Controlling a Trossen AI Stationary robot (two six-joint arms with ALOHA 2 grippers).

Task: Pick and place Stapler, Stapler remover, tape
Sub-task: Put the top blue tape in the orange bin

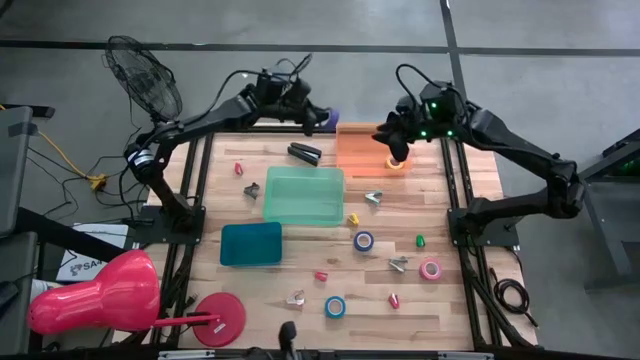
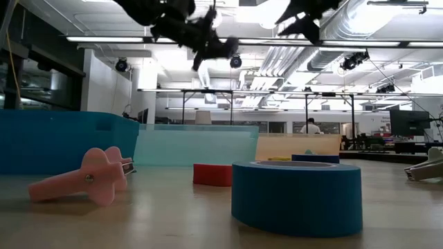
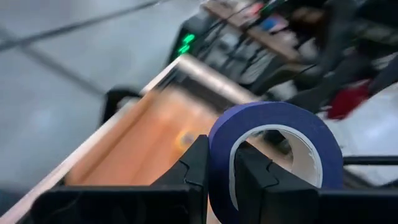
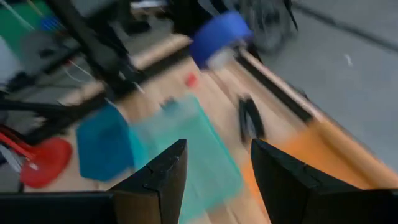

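Purple tape roll (image 3: 273,152), clamped in left end effector (image 3: 219,171): bring to right end effector and let that close on it before release; right end effector (image 4: 214,168) open, empty.

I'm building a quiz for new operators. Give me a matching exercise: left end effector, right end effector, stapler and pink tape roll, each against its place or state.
1 left end effector
2 right end effector
3 stapler
4 pink tape roll

A open, empty, over the orange bin
B on the table beside the green bin
C shut on the purple tape roll
D lying flat on the table's right side

Pairs: 1-C, 2-A, 3-B, 4-D
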